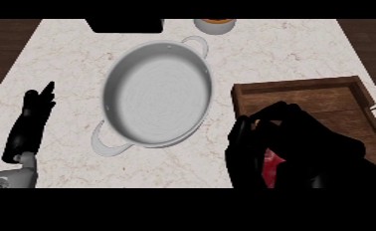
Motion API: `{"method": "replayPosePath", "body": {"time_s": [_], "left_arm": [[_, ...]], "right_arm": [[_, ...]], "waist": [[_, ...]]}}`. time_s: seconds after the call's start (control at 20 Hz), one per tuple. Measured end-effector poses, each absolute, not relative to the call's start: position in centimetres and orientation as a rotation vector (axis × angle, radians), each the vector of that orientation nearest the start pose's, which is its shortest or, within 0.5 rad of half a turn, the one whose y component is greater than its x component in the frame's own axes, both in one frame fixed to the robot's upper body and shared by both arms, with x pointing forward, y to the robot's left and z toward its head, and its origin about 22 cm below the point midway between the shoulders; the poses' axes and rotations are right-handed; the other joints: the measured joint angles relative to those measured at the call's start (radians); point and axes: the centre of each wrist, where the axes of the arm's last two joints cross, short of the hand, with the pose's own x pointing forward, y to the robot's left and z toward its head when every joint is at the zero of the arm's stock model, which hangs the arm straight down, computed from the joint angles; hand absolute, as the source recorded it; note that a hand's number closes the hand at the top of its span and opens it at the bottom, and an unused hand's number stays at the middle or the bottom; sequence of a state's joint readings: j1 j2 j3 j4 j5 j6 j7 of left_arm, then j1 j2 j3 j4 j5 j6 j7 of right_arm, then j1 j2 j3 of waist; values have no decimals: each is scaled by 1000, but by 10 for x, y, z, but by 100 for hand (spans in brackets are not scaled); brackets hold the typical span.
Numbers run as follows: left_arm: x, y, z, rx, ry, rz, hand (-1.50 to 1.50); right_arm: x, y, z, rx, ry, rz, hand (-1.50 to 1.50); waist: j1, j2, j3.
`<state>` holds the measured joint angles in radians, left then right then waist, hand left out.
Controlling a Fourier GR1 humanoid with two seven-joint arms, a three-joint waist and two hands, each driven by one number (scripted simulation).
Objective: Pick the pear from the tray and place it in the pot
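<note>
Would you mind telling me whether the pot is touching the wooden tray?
Apart. In the head view, a strip of bare counter shows between the pot's right rim and the tray's left edge.

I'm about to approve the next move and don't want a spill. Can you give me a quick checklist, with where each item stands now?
1. Pot holds nothing: ok.
2. Pot sits flat on the counter, left of the tray: ok.
3. Right hand is over the tray's near-left corner, fingers curled: ok.
4. Pear is in that hand: cannot tell; only something red shows under the fingers.
5. Left hand rests open at the left edge, apart from the pot: ok.
6. Nothing lies on the counter between tray and pot: ok.
</note>
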<state>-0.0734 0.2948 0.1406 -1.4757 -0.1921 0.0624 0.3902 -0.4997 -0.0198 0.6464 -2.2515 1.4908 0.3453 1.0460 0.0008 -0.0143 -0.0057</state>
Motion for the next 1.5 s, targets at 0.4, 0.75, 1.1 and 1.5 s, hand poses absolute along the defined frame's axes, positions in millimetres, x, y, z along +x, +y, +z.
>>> {"method": "replayPosePath", "body": {"time_s": [0.4,0.75,1.1,1.5], "left_arm": [[272,322,33,509,-1169,-137,0],[275,316,33,499,-1179,-152,0],[279,314,34,492,-1186,-154,0],[280,313,30,489,-1185,-154,0]], "right_arm": [[193,-48,233,-1280,-1675,617,150],[246,-24,231,-1202,-1550,714,150],[287,-16,209,-1054,-1406,737,-150],[312,-15,191,-876,-1468,563,-150]], "waist": [[32,12,1],[53,19,2],[63,24,3],[67,25,5]]}}
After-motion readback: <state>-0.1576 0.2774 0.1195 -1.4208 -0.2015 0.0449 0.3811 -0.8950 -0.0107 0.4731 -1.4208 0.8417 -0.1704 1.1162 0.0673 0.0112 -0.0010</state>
